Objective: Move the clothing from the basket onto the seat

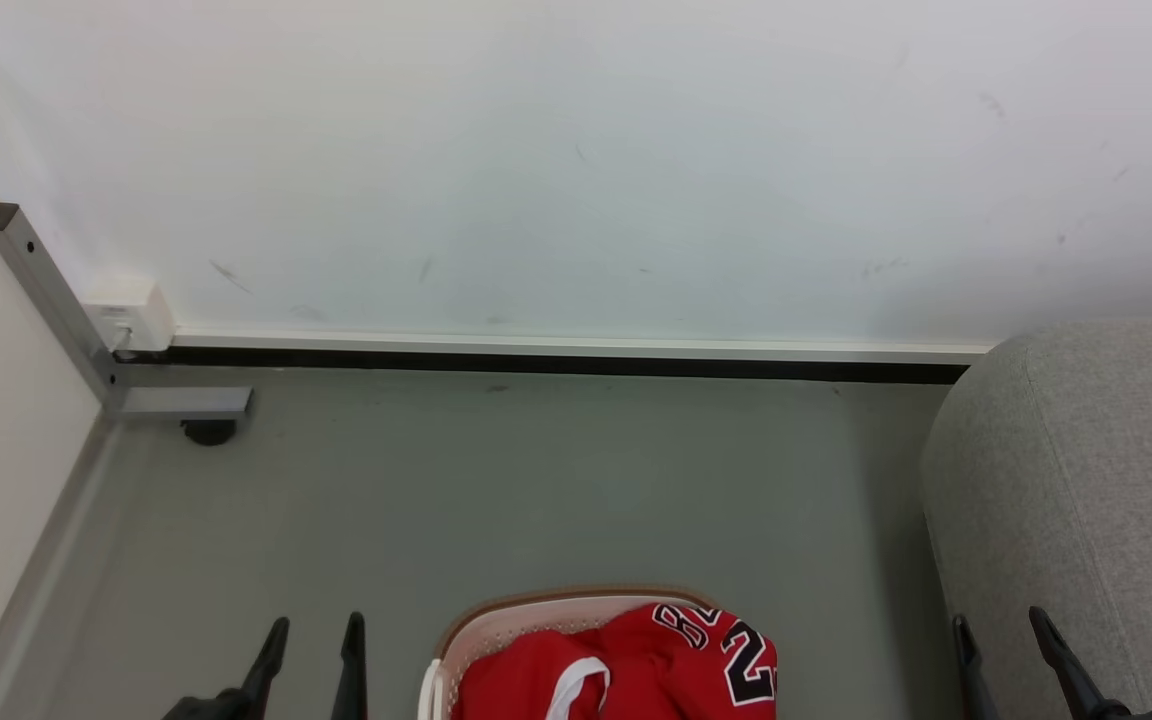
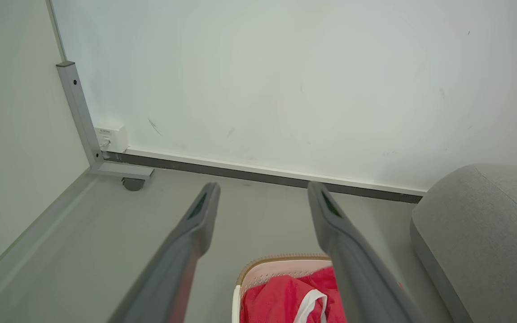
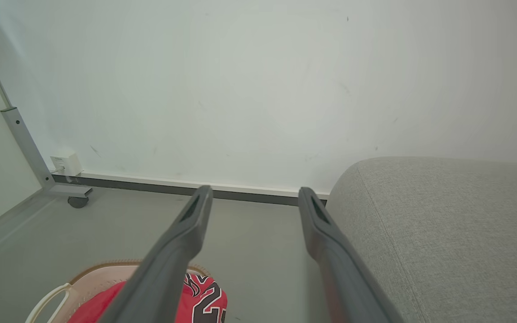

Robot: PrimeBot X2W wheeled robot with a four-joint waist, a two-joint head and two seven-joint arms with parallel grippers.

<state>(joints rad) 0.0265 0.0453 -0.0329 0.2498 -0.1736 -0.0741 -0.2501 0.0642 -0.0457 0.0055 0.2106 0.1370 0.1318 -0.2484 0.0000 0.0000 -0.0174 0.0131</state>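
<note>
One cream-white plastic basket point(image 1: 504, 622) stands on the smooth grey-green floor point(image 1: 536, 480) at the bottom centre of the head view. It has rounded corners, rows of small holes and a brown, woven-looking rim. Inside it lies the soft red clothing point(image 1: 636, 665), crumpled into loose folds and heaped above the rim. One smooth jersey panel carries black numerals outlined in white (a "2" reads clearly, the rest is cut off). Another fold shows a curved band of white trim. How many separate garments make up the heap cannot be told.

One large light-grey seat point(image 1: 1066, 480) stands on the robot's right of the basket, with a strip of bare floor between them. It is upholstered in coarse woven fabric, with a bulging rounded edge and one straight seam.

There are two grippers, each with two long, dark, matte, tapering fingers. The left gripper point(image 1: 317, 620) hangs just left of the basket, and the right gripper point(image 1: 997, 616) hangs by the seat's near edge. Both have their fingers spread wide, with only air between them.

Behind runs a pale matte wall point(image 1: 576, 150) with faint scuffs and a dark skirting strip point(image 1: 556, 362) at its foot. In the left corner are one grey metal post point(image 1: 46, 290), one black castor point(image 1: 208, 432) and one small white box point(image 1: 131, 312).
</note>
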